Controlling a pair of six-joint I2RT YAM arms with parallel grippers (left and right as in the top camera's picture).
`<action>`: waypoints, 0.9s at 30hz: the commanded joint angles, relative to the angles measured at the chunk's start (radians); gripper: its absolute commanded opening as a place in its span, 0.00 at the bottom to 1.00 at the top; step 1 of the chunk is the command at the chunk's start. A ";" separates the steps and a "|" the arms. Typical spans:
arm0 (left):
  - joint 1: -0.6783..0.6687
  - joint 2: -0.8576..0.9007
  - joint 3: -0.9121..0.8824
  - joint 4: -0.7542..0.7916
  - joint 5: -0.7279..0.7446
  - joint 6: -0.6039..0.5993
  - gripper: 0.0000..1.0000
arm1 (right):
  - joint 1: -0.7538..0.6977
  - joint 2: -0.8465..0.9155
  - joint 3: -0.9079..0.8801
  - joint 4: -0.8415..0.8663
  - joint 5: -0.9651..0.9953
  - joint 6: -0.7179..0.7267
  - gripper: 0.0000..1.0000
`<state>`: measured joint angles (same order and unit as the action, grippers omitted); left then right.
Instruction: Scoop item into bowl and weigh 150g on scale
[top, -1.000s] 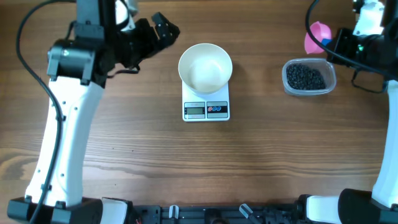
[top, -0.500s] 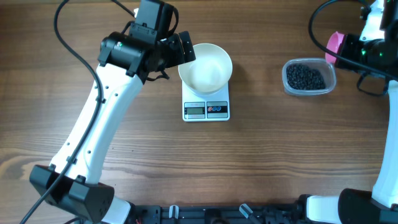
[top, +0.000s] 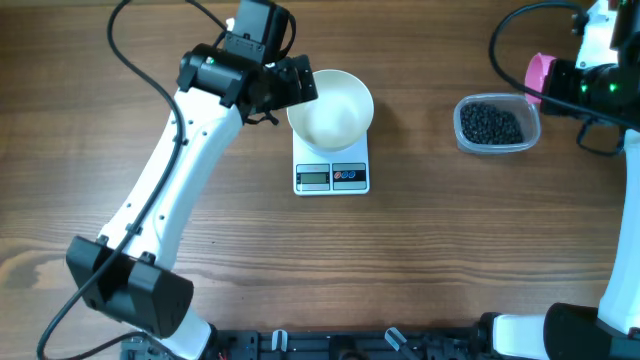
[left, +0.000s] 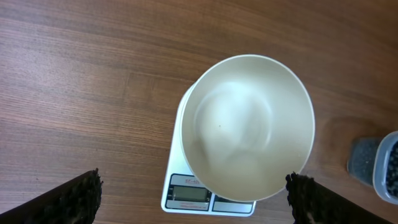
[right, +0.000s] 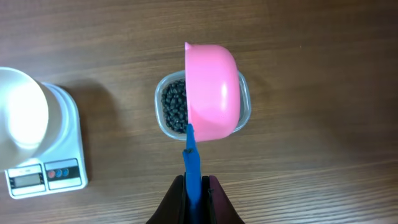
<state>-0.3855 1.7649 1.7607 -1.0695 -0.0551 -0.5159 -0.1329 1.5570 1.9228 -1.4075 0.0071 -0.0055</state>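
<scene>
**Left gripper** (top: 300, 84): jaws spread wide, nothing between them. The round plain white bowl (left: 249, 124) stands ahead of the jaws and in line with the gap. Its interior shows plain white. It rests on the small flat white rectangular kitchen scale (left: 180, 196), whose grey display faces the jaws.

**Right gripper** (right: 194, 186): jaws pinch the blue handle (right: 191, 155) of the small pink plastic scoop (right: 211, 93). The scoop is held straight ahead of the jaws, turned on its side.

**Item:** the tiny round black beans (right: 174, 106) lie in the clear rounded-rectangular plastic tub (right: 245, 106). In the wrist view the tub is beyond the scoop. Overhead, scoop and tub overlap at the tub's edge. Bowl and scale sit well to the left of these jaws on the wooden table (left: 74, 93).
</scene>
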 joint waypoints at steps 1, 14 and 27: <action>-0.005 0.019 0.004 0.001 0.007 0.015 1.00 | -0.005 0.010 -0.032 0.011 -0.007 -0.050 0.04; -0.060 0.019 -0.001 -0.087 0.027 0.068 1.00 | -0.029 0.178 -0.217 0.127 0.005 -0.152 0.04; -0.097 0.025 -0.040 -0.093 0.005 0.122 1.00 | -0.108 0.444 -0.217 0.160 -0.412 -0.331 0.04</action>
<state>-0.4797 1.7771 1.7321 -1.1545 -0.0334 -0.4412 -0.2272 1.9621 1.7107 -1.2568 -0.2047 -0.2619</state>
